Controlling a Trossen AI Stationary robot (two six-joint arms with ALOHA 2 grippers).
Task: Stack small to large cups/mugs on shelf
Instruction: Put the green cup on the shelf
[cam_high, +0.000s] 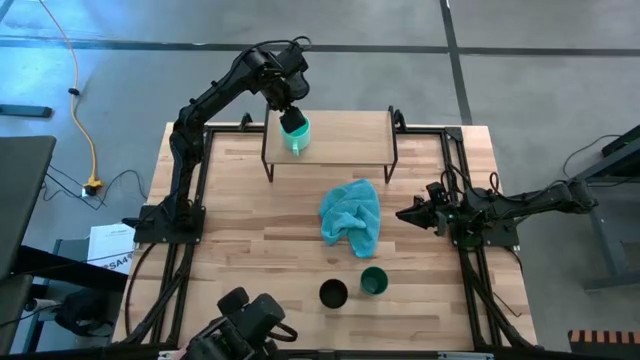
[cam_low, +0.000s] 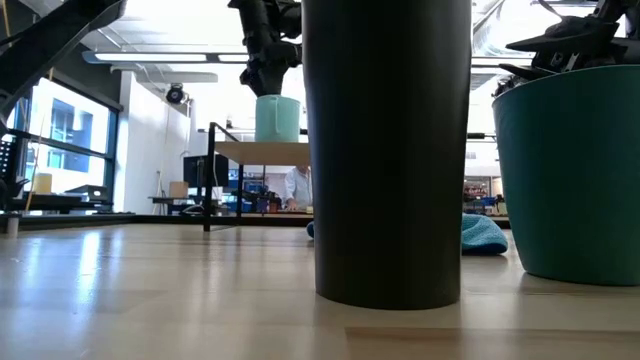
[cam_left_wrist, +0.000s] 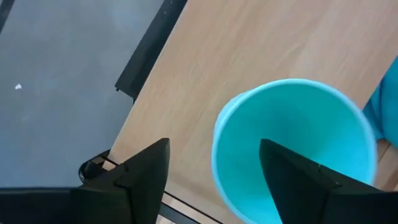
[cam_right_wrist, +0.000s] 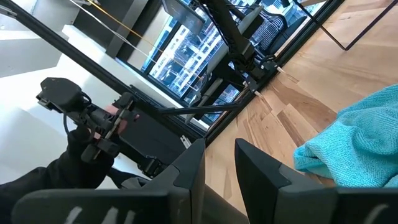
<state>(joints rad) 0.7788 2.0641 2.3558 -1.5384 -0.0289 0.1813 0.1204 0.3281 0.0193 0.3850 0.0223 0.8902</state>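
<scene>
Left gripper (cam_high: 293, 117) sits over the far-left part of the shelf (cam_high: 350, 135), and we can see its fingers (cam_left_wrist: 140, 171) spread wide, one inside the turquoise mug (cam_high: 296, 132) and one outside, not pinching the rim. That mug stands upright on the shelf board. Near the table's front edge we've got the black cup (cam_high: 333, 293) and the dark green cup (cam_high: 374, 280) side by side, teal cloth (cam_high: 352, 215) mid-table. Right gripper (cam_high: 408, 214) waits at the right, fingers slightly apart, holding nothing.

The mug (cam_high: 297, 134) stands on the shelf's (cam_high: 350, 140) left end. A cloth (cam_high: 351, 215) lies before the shelf; 2 cups (cam_high: 333, 293) (cam_high: 374, 281) sit nearer, seemingly apart
</scene>
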